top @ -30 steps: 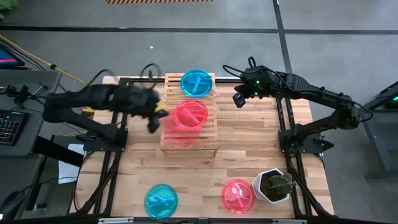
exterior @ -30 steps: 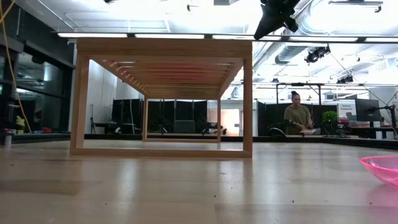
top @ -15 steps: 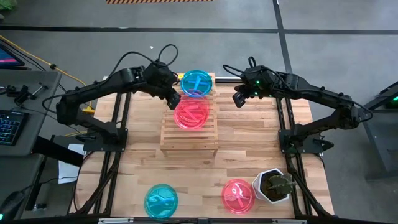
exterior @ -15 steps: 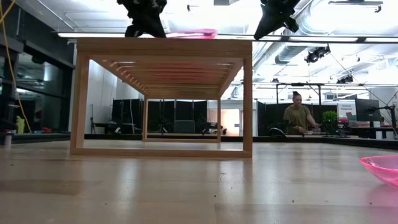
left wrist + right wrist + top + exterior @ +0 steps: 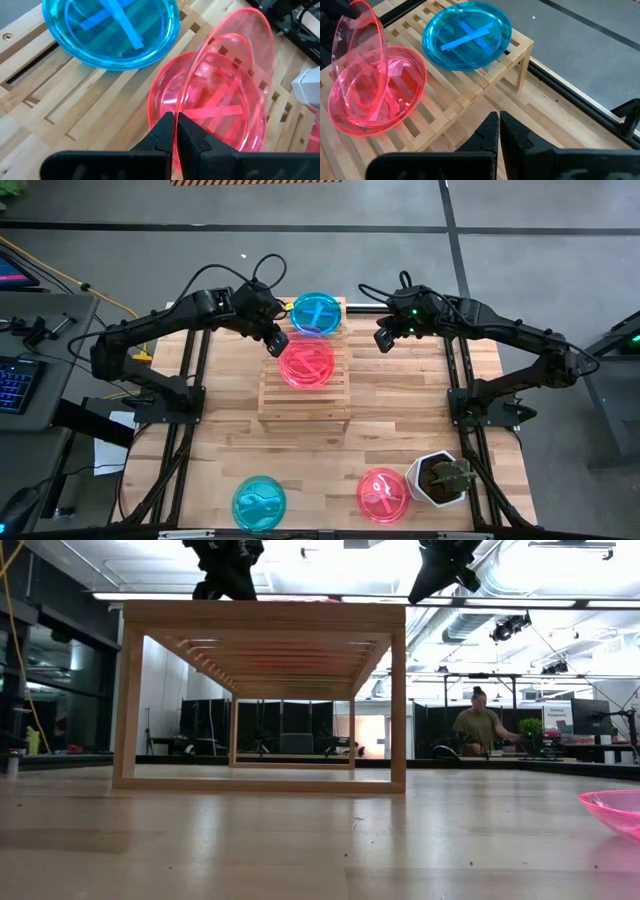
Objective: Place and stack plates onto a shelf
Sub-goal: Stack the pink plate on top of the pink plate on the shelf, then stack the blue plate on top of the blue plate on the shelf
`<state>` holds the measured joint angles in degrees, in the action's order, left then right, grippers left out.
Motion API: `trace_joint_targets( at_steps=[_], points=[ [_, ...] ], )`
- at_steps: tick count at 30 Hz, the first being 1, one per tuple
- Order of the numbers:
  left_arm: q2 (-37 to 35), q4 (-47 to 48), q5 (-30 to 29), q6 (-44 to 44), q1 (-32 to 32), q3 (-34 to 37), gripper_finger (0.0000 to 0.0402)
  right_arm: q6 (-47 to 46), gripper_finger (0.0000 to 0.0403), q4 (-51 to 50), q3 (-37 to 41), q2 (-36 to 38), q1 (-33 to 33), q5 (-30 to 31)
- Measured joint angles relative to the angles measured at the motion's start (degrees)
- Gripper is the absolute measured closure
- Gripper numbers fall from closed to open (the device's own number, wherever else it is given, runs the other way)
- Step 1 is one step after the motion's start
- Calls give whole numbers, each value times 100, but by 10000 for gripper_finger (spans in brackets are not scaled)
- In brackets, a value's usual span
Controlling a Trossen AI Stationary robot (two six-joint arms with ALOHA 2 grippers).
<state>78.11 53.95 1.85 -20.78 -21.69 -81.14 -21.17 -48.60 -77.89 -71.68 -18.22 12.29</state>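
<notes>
on shelf: teal plate, pink plate | left gripper pinching tilted pink plate over it, unreleased | right gripper pressed together, hovering beside shelf | left on tabletop: teal plate, pink plate

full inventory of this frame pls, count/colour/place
teal plates: 2; one on the shelf's far end, one on the tabletop's near left.
pink plates: 3; one flat mid-shelf, one tilted over it, pinched at its rim, one on the tabletop near right.
shelf: 1, light slatted wood, centre of the table.
plant pot: 1, white, near right corner.
person: 1, in the room behind.
left gripper: shut on the tilted pink plate.
right gripper: shut, empty, right of the shelf.
</notes>
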Motion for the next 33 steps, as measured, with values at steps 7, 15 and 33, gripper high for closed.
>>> trace_joint_targets(
  at_steps=[7, 15, 33],
  points=[
    [0, -37, 0, 86, 97, 0, 350, -2, 402, 1, 0, 0, 0, 0],
    [0, -354, -55, 174, 356, 2, 278, -153, 402, 2, 0, 0, 0, 227],
    [-2683, -5295, -779, -179, 1323, 2797, 252, -15, 402, 0, 0, 0, 0, -154]
  ],
)
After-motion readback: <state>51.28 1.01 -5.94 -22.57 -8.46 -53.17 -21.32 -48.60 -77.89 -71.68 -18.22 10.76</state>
